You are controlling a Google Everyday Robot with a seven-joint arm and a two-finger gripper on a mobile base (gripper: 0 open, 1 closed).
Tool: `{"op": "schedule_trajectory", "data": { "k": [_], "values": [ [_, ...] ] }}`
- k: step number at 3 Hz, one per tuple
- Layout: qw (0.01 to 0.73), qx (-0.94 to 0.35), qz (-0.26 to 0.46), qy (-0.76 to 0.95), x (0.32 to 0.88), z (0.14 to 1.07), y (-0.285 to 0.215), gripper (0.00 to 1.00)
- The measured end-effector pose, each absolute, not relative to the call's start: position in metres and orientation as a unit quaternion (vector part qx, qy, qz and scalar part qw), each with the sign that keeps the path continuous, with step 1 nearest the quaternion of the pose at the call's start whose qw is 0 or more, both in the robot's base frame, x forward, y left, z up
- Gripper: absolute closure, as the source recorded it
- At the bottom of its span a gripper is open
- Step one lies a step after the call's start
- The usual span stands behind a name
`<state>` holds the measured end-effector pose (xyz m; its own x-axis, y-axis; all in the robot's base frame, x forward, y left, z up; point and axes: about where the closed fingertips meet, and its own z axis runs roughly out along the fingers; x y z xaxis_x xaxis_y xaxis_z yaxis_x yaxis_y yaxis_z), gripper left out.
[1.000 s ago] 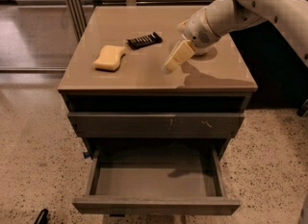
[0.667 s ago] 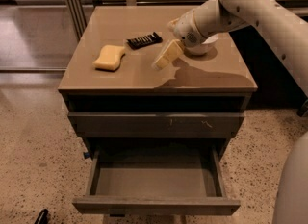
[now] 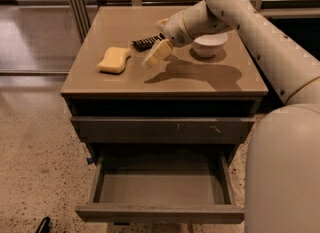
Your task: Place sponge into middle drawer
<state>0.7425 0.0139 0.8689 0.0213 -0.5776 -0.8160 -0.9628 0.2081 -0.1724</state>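
The pale-yellow sponge point(image 3: 114, 59) lies flat on the left part of the cabinet top point(image 3: 120, 84). My gripper point(image 3: 159, 39) hovers above the top, a short way right of the sponge and not touching it. It is open and empty, with one pale fingertip point(image 3: 158, 52) pointing down-left toward the sponge. The middle drawer point(image 3: 160, 213) is pulled out below, and its flat grey tray point(image 3: 159, 186) is bare.
A black ribbed bar point(image 3: 144, 43) lies just behind the gripper. A white bowl point(image 3: 209, 44) stands on the right of the top, under my arm point(image 3: 250, 22). A shut drawer front with pale scratch marks point(image 3: 162, 128) sits above the open drawer.
My gripper has moved left across the cabinet top, from over the bowl toward the sponge. The bowl now shows. The sponge and drawer have not moved.
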Motion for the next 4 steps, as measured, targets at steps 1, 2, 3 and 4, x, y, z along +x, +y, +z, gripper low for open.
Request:
{"op": "schedule_trajectory", "data": {
  "k": [1,2,3,4],
  "values": [
    [0.411,-0.587,0.259,0.647,0.753,0.857,0.04,0.0],
    [0.408,-0.587,0.283,0.64,0.757,0.848,0.065,0.0],
    [0.406,-0.583,0.304,0.635,0.76,0.845,0.089,0.0],
    [0.405,-0.576,0.311,0.638,0.76,0.845,0.1,0.0]
  ]
}}
